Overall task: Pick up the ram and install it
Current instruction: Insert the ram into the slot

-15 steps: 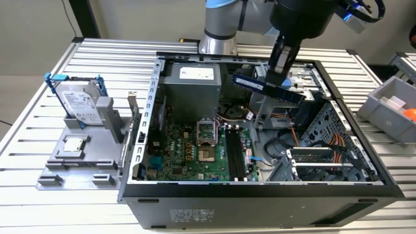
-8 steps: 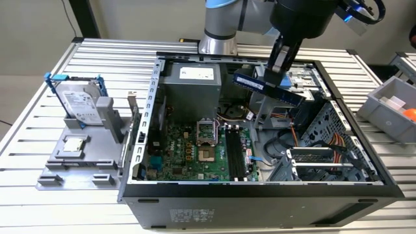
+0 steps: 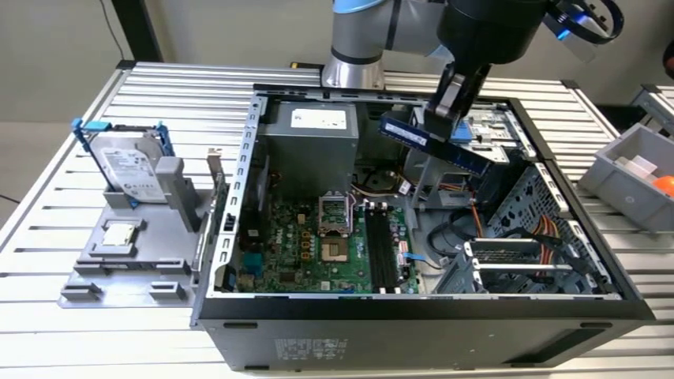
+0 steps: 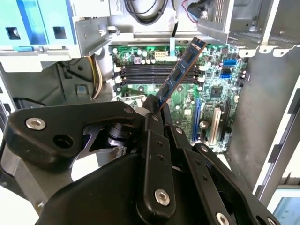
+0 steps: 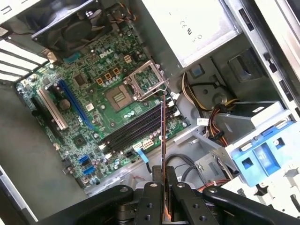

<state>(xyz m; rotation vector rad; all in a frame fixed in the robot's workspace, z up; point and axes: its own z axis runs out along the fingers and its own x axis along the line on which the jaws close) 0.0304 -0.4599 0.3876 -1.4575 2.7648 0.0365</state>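
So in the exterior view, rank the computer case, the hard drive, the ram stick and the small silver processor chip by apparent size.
1. Computer case
2. Hard drive
3. Ram stick, held by the gripper; close to the drive, and raised above it, so unsure
4. Processor chip

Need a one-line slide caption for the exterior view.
Arm's gripper holds the ram tilted above the open computer case, off to the side of the motherboard; hard drive waits on the exterior view's left.
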